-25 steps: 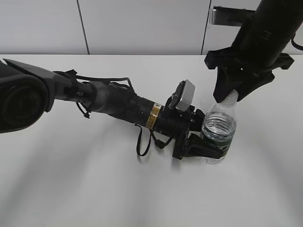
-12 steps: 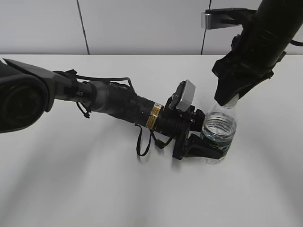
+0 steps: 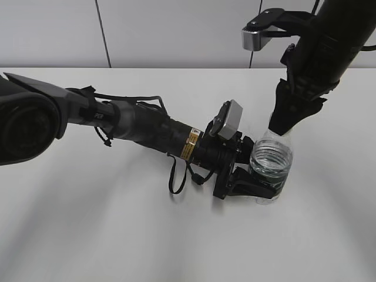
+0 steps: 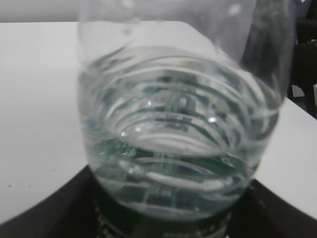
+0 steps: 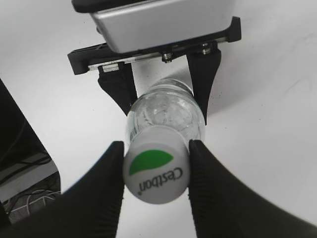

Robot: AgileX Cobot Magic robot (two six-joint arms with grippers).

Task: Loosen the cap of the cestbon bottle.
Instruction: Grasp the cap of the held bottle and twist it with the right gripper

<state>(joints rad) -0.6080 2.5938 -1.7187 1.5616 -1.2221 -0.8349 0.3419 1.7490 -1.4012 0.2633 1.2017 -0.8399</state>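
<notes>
The cestbon bottle (image 3: pixel 271 164) stands upright on the white table, clear with water and a dark green label band. My left gripper (image 3: pixel 258 183) is shut on its lower body; the bottle (image 4: pixel 178 124) fills the left wrist view. My right gripper (image 3: pixel 286 123) comes down from above and is shut on the cap, which its fingers hide in the exterior view. In the right wrist view the white cap (image 5: pixel 156 171) with a green patch and "Cestbon" print sits between the two black fingers (image 5: pixel 156 178), which touch its sides. The bottle's shoulder (image 5: pixel 166 111) shows below it.
The white table (image 3: pixel 88 235) spreads all round. A grey wall with panel seams (image 3: pixel 103 29) stands behind. My left arm (image 3: pixel 135 126) lies across the table from the left. Cables and dark equipment (image 5: pixel 25 188) show at the lower left of the right wrist view.
My right gripper has turned about the bottle's neck while staying on the cap; its wrist camera housing has swung to the left. The bottle and the left gripper have stayed in place.
</notes>
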